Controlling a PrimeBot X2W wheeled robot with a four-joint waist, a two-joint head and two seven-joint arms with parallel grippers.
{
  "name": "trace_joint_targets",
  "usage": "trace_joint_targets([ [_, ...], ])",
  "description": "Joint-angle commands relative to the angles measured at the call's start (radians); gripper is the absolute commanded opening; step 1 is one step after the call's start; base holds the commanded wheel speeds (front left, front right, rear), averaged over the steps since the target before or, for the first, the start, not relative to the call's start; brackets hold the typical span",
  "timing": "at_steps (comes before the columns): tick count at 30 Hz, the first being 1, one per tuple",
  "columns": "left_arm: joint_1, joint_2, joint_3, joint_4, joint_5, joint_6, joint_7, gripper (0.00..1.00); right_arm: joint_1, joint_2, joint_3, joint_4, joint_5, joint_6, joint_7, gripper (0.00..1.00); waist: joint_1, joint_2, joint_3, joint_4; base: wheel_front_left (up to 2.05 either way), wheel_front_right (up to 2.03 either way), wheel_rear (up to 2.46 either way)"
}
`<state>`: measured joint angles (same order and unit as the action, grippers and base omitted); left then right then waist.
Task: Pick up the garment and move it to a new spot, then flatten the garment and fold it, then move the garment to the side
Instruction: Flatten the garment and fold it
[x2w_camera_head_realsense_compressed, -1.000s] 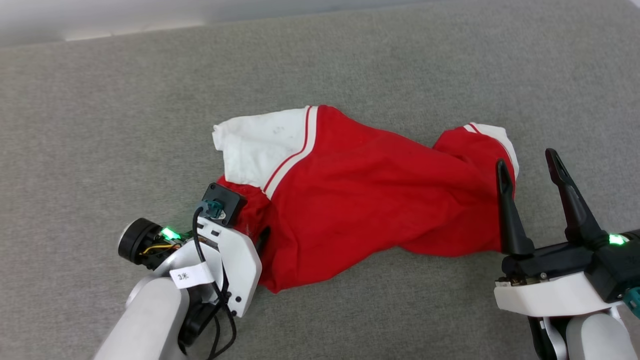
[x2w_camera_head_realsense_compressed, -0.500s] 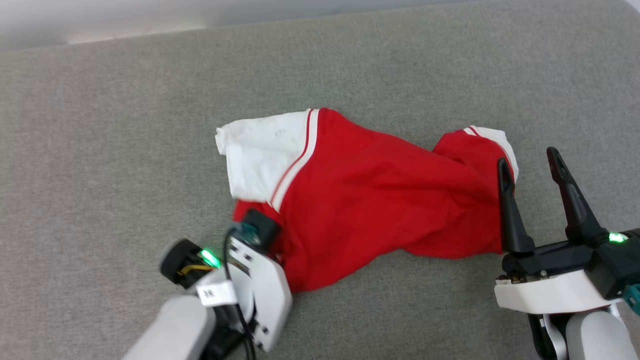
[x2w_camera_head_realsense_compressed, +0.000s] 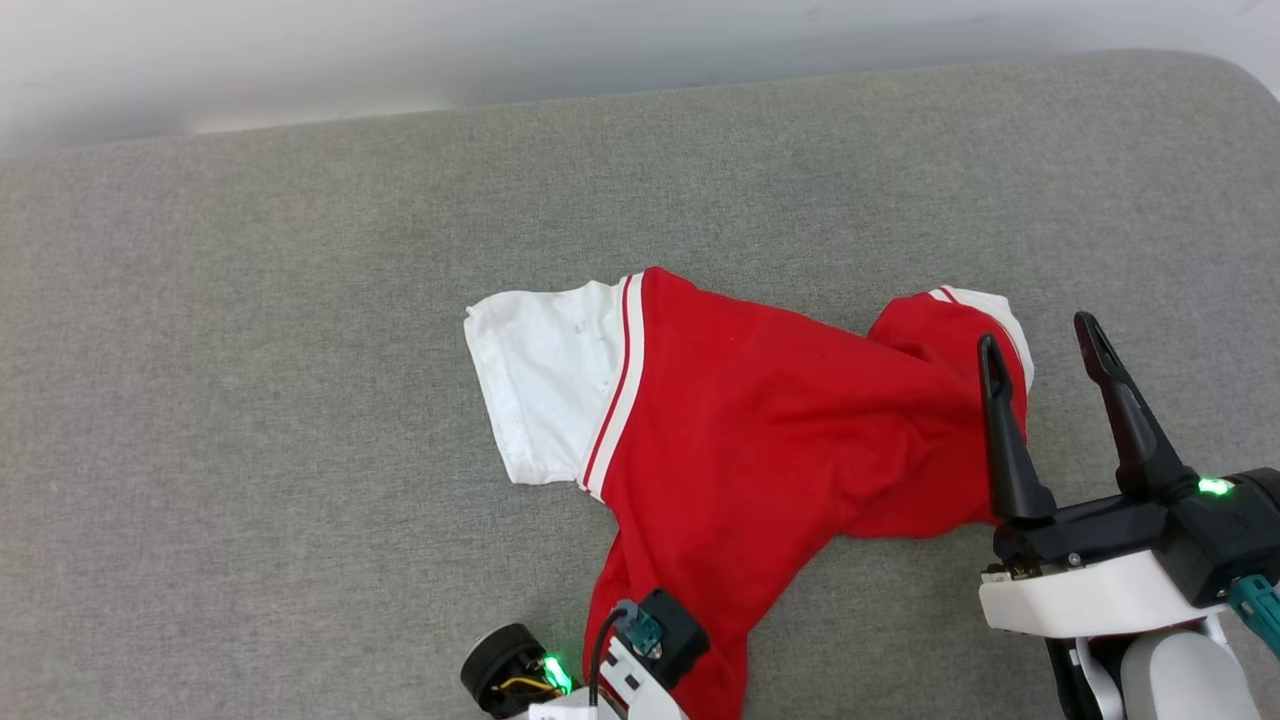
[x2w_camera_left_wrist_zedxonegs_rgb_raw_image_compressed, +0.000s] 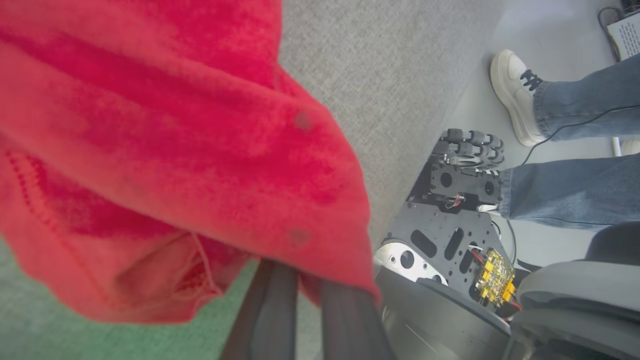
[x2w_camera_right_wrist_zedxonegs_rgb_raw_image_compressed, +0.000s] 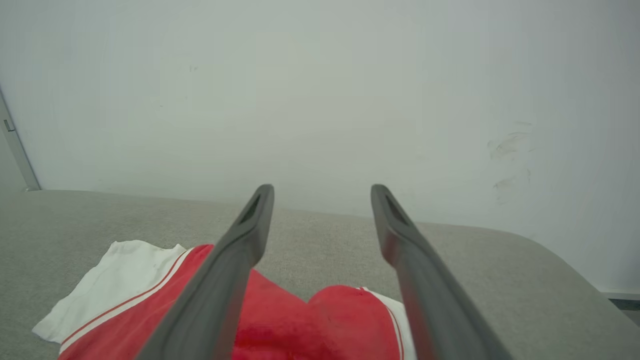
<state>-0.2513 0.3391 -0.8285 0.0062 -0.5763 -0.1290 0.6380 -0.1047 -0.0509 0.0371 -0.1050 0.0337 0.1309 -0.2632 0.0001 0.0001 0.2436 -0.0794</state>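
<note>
On the grey cloth-covered tabletop (x2w_camera_head_realsense_compressed: 250, 350), the red jersey T-shirt (x2w_camera_head_realsense_compressed: 760, 430) lies crumpled toward the front edge, with one white sleeve (x2w_camera_head_realsense_compressed: 545, 390) spread flat on its left side. At the near edge, the left end effector (x2w_camera_left_wrist_zedxonegs_rgb_raw_image_compressed: 302, 280) is clamped together on a bunched fold of the red cloth. The right end effector (x2w_camera_head_realsense_compressed: 1037, 337) hovers over the shirt's right end, fingers apart and holding nothing.

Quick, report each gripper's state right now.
Left gripper: shut on the garment.
Right gripper: open, holding nothing.
</note>
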Motion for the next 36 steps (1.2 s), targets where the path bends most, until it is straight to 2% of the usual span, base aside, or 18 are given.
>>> trace_joint_targets([
  [1, 0.005, -0.003, -0.013, 0.011, 0.002, -0.001, -0.009, 0.00, 0.004, 0.001, -0.001, 0.000, -0.003, 0.000, -0.002, 1.00, -0.0001, -0.0001, -0.002, 0.000, 0.00, 0.00, 0.00],
  [3, 0.005, -0.013, -0.024, 0.024, -0.003, -0.001, -0.032, 0.03, 0.009, 0.001, -0.003, 0.003, -0.003, 0.000, -0.002, 1.00, -0.0001, -0.0001, -0.008, 0.001, 0.00, 0.00, 0.00],
  [4, 0.000, -0.015, -0.019, 0.030, 0.002, -0.001, -0.052, 0.94, 0.012, 0.001, -0.004, 0.005, -0.005, 0.000, -0.002, 1.00, -0.0001, -0.0001, -0.013, 0.002, 0.00, 0.00, 0.00],
  [5, -0.009, -0.014, -0.010, 0.038, 0.014, 0.005, -0.072, 1.00, 0.014, 0.001, -0.004, 0.008, -0.007, 0.000, -0.002, 1.00, -0.0001, -0.0001, -0.019, 0.004, 0.00, 0.00, 0.00],
  [14, -0.025, 0.038, 0.123, 0.034, 0.055, 0.103, -0.245, 1.00, 0.043, 0.001, -0.024, 0.016, -0.015, 0.000, -0.002, 1.00, -0.0001, -0.0001, -0.103, 0.036, 0.00, 0.00, 0.00],
  [21, 0.009, 0.092, 0.296, -0.035, 0.074, 0.220, -0.463, 1.00, 0.060, 0.001, -0.042, 0.018, -0.019, 0.000, -0.002, 1.00, -0.0001, -0.0001, -0.158, 0.057, 0.00, 0.00, 0.00],
  [25, 0.033, 0.114, 0.348, -0.046, 0.058, 0.246, -0.509, 1.00, 0.065, 0.001, -0.042, 0.011, -0.024, 0.000, -0.002, 1.00, -0.0001, -0.0001, -0.161, 0.062, 0.00, 0.00, 0.00],
  [29, -0.010, 0.151, 0.352, -0.031, 0.035, 0.212, -0.452, 1.00, 0.042, 0.001, -0.024, 0.004, -0.030, 0.000, -0.002, 1.00, -0.0001, -0.0001, -0.133, 0.054, 0.00, 0.00, 0.00],
  [31, -0.061, 0.156, 0.346, -0.017, 0.009, 0.176, -0.397, 1.00, 0.033, 0.001, -0.023, -0.002, -0.026, 0.000, -0.002, 1.00, -0.0001, -0.0001, -0.113, 0.048, 0.00, 0.00, 0.00],
  [34, -0.158, 0.155, 0.333, 0.029, -0.070, 0.106, -0.265, 1.00, 0.024, 0.001, -0.024, -0.007, -0.019, 0.000, -0.002, 1.00, -0.0001, -0.0001, -0.080, 0.037, 0.00, 0.00, 0.00],
  [36, -0.243, 0.173, 0.322, 0.070, -0.105, 0.072, -0.156, 1.00, 0.015, 0.001, -0.016, -0.006, -0.018, 0.000, -0.002, 1.00, -0.0001, -0.0001, -0.055, 0.024, 0.00, 0.00, 0.00],
])
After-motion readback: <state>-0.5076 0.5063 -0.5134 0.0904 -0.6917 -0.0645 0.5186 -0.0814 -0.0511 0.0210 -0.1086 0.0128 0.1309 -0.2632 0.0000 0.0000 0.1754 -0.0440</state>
